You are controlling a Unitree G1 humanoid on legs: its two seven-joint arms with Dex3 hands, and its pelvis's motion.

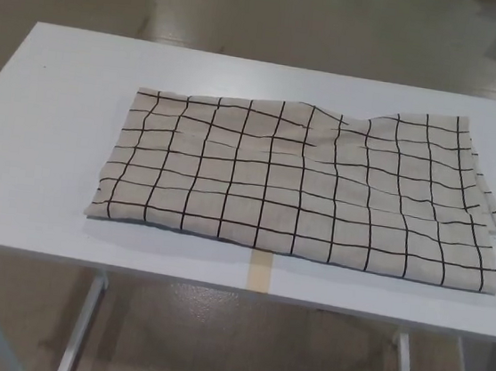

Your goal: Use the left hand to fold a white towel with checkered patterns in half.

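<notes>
A white towel point(302, 184) with a black checkered grid lies flat on the white table point(48, 127), spread wide from left of centre to the right edge. Its top edge is slightly wrinkled near the middle right, and a second layer peeks out along its right side. Neither of my hands shows in the head view.
A strip of tan tape point(260, 269) sits on the table's front edge just below the towel. Metal table legs point(81, 328) stand below, over a glossy floor point(277, 10). Bare tabletop lies left of the towel.
</notes>
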